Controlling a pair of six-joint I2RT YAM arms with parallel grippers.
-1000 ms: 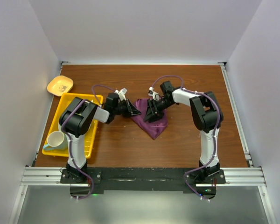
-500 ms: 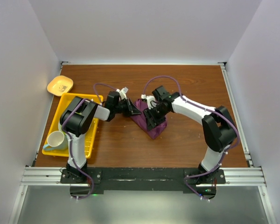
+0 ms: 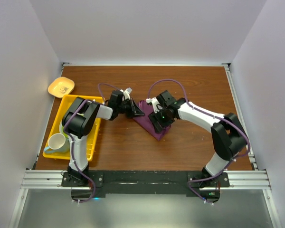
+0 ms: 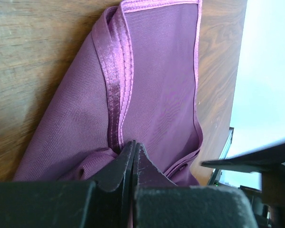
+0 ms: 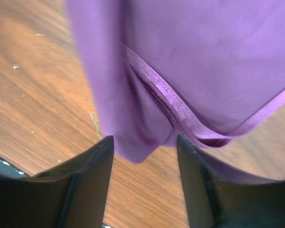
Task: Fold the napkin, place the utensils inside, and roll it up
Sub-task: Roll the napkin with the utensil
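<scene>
Centrally, the napkin (image 4: 156, 85) sat bunched on the wooden surface (image 3: 194, 80), its satin hem doubled over, well apart from every edge. The left fingers (image 4: 133, 164) were clenched on a fold at its left side. The right fingers (image 5: 88, 185) stood released and spread, a drooping corner hanging between them. Bare wood ran to the right rail and the back wall. Leftward, a yellow tray (image 3: 96, 102) holding a white mug (image 3: 57, 141) lay under the left arm, with a yellow plate (image 3: 61, 87) behind it.

Yellow basket (image 3: 88, 142) crowds left edge; bare table (image 3: 194, 147) right of napkin (image 3: 154, 132).
</scene>
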